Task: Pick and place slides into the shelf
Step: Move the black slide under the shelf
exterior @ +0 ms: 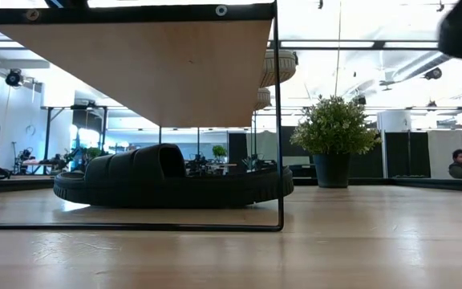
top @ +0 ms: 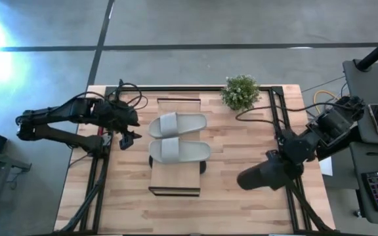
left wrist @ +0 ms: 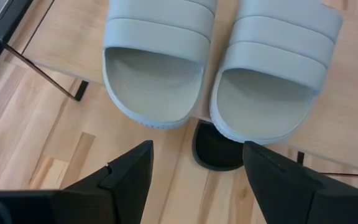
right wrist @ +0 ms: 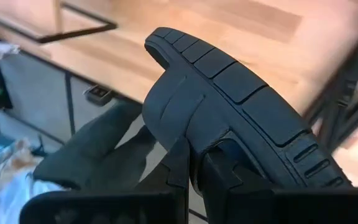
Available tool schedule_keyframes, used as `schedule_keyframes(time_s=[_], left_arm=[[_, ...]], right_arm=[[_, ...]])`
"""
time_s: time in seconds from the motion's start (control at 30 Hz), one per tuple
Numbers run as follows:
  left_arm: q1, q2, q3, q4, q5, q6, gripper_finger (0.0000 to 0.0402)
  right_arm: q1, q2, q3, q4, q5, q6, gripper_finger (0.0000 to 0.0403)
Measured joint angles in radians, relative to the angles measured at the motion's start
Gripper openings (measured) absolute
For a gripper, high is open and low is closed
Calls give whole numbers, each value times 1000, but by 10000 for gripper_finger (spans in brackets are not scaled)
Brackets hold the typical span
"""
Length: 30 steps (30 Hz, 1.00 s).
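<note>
The right pincer [right wrist: 194, 171], clamped shut on the edge of a black slide [right wrist: 229, 99], holds it above the counter's [top: 241, 151] right edge, well to the right of the shelf [top: 176, 180]. On the shelf's plank top sit the grey pair [top: 178, 137], with the other black slide [exterior: 167, 181] on the counter beneath. Just left of the shelf, the left pincer [left wrist: 194, 171] waits partly open and empty, so the next move is likely carrying the held slide across to join its mate underneath.
</note>
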Motion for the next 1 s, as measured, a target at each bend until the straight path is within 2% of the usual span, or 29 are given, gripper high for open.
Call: schedule_keyframes(time_s=[0.17, 0.3, 0.5, 0.7, 0.83, 1.0], left_arm=[[0, 0, 0, 1, 0, 0, 233], [0, 3, 0, 2, 0, 0, 233], [0, 1, 0, 2, 0, -9, 233], [0, -1, 4, 1, 0, -26, 233], [0, -1, 4, 1, 0, -26, 233], [0, 1, 4, 1, 0, -26, 233]], right_arm=[[-16, 0, -42, 66, 46, -29, 13], [-44, 0, -120, 121, 44, -71, 13], [-115, -1, -280, 327, -69, -183, 13], [-164, -8, -373, 316, -78, -245, 15], [-183, -11, -399, 316, -59, -289, 41], [-204, -6, -441, 332, -58, -329, 105]])
